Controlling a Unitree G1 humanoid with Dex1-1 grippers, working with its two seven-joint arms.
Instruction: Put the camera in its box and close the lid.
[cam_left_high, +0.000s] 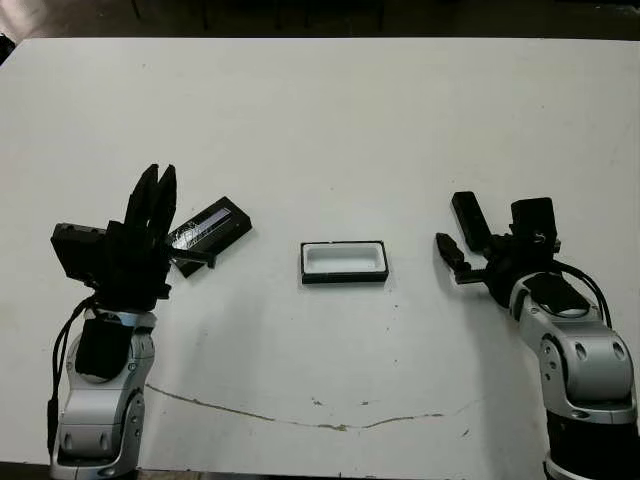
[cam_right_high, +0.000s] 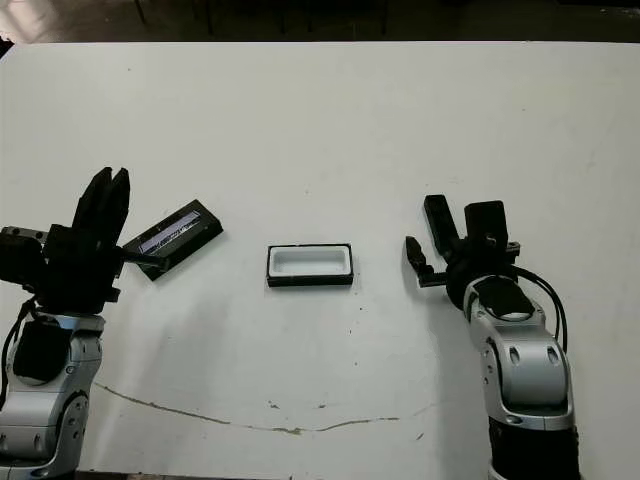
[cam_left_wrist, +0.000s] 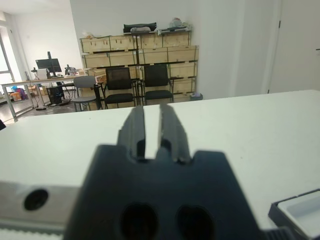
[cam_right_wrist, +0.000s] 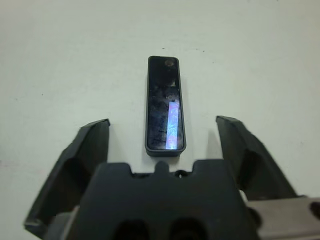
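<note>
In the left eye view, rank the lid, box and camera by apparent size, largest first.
1. The lid and the box look about alike; unranked.
2. The camera, clearly smallest, though seen partly behind the right gripper.

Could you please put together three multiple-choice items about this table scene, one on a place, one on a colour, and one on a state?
1. Where does the box sit?
A. on the table, between the two arms
B. in the left gripper
C. on top of the lid

2. What colour is the lining inside the box?
A. red
B. white
C. yellow

3. How does the right gripper stand to the camera?
A. shut on it
B. open, with the camera lying between its spread fingers
C. nowhere near it

Answers: 1 A, as the box stands alone mid-table, apart from the lid by the left gripper. 2 B, as the tray shows white within black walls. 3 B, as the right wrist view shows both fingers wide apart, either side of the camera.
</note>
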